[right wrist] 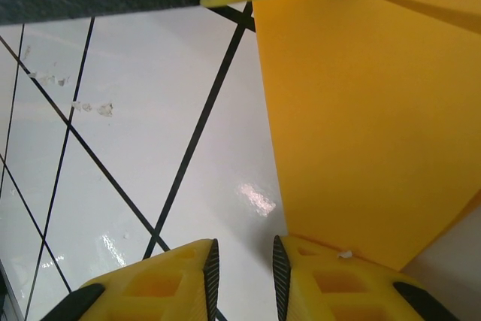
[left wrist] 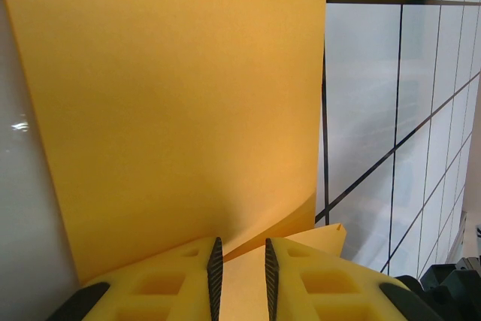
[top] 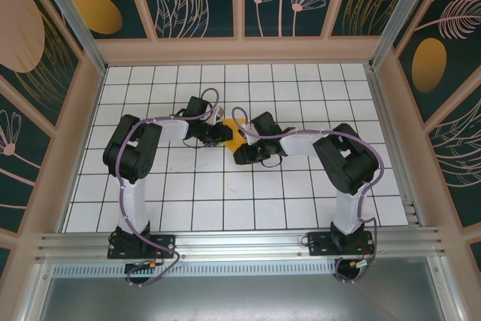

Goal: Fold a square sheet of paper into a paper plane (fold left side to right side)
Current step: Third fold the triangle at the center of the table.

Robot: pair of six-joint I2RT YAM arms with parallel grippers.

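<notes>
The left gripper (top: 219,134) is seen near the middle of the table (top: 301,186), reached in from the left edge, with its tips set down on the paper (top: 235,141). In the left wrist view its yellow fingers (left wrist: 180,276) are held a little apart, and a strip of paper is seen in the narrow gap at the gripper (left wrist: 242,244); no pinch on the sheet can be made out. Ahead of these fingers a broad flap of the paper (left wrist: 173,110) is raised steeply off the white gridded table (left wrist: 376,110), bent up along a soft curve just in front of the tips. The paper is thus found at the table's middle, between the two grippers, partly hidden from above by them. The right gripper (top: 244,153) is placed just right of the sheet. In its wrist view the right gripper (right wrist: 244,244) is likewise narrowly parted, with bare table (right wrist: 150,110) showing through the gap, while its right finger (right wrist: 331,283) is overlapped with the near edge of the paper (right wrist: 353,110).
</notes>
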